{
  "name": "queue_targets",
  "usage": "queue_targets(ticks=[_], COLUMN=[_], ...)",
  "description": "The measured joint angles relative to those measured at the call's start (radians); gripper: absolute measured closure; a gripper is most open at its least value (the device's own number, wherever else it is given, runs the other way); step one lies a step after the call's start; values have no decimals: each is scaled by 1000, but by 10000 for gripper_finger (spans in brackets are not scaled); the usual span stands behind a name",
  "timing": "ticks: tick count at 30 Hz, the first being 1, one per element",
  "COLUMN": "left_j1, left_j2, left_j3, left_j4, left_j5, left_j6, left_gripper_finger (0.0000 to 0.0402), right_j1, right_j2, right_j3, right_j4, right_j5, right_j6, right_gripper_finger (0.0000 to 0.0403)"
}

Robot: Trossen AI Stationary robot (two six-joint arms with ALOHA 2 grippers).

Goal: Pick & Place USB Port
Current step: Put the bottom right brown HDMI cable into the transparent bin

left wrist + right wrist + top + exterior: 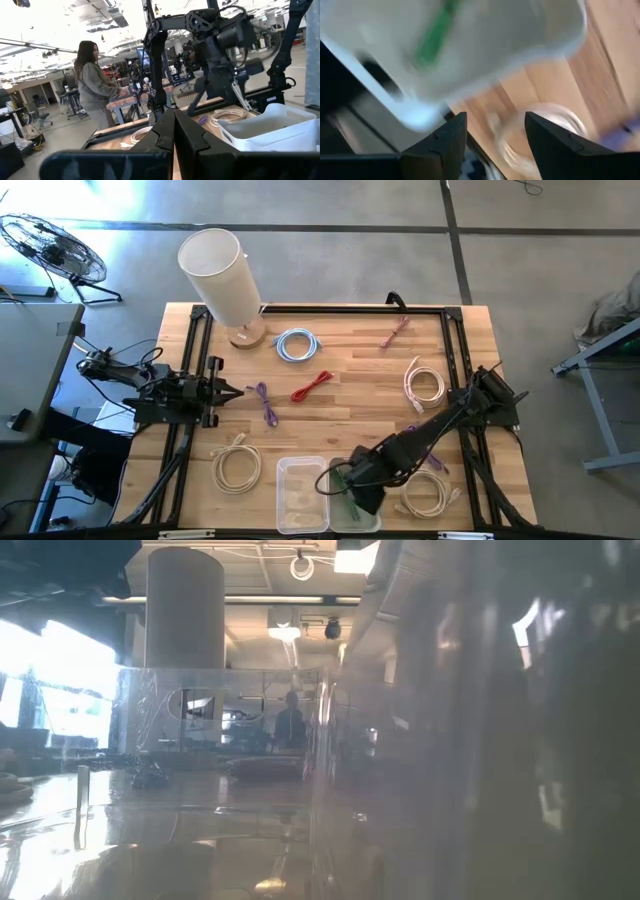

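Two clear plastic bins sit at the table's near edge: a left one (301, 496) and a right one (372, 523). A green cable (436, 34) lies inside the right bin (485, 55). My right gripper (358, 492) hovers over that bin, fingers open (495, 135) with nothing between them. Loose cables rest flat on the wood: light blue coil (297, 345), pink (395, 332), red (312, 386), purple (264, 402), and cream coils (425, 383) (237, 464) (428, 493). My left gripper (226, 392) waits shut at the table's left side (174, 135).
A white cylindrical lamp (222, 275) stands at the far left of the table. A black frame (350, 309) runs around the work area. A small purple cable (437, 463) lies by my right arm. A person (95, 85) stands beyond the table. The bin wall (230, 720) fills the low view.
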Motion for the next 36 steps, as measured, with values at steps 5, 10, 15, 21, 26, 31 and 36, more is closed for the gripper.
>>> queue_targets(ticks=[5, 10, 15, 21, 26, 31, 36], left_j1=[0, 0, 0, 0, 0, 0, 0], left_j2=[0, 0, 0, 0, 0, 0, 0], left_j3=[0, 0, 0, 0, 0, 0, 0], left_j4=[-2, -28, -65, -72, -71, -71, -70], left_j5=[0, -1, -1, -3, -3, -3, -3], left_j6=[0, -24, -28, -52, -52, -52, -53], left_gripper_finger=[401, 401, 401, 401, 401, 401, 401], right_j1=[5, 36, 80, 126, 163, 199, 202], right_j2=[0, 0, 0, 0, 0, 1, 0], right_j3=[0, 0, 0, -7, -103, -211, -289], right_j4=[-165, -190, -176, -177, -133, -41, 52], right_j5=[-110, -82, 35, 153, 130, 111, 124], right_j6=[-195, -405, -621, -817, -819, -781, -762], right_gripper_finger=[210, 210, 210, 210, 210, 210, 210])
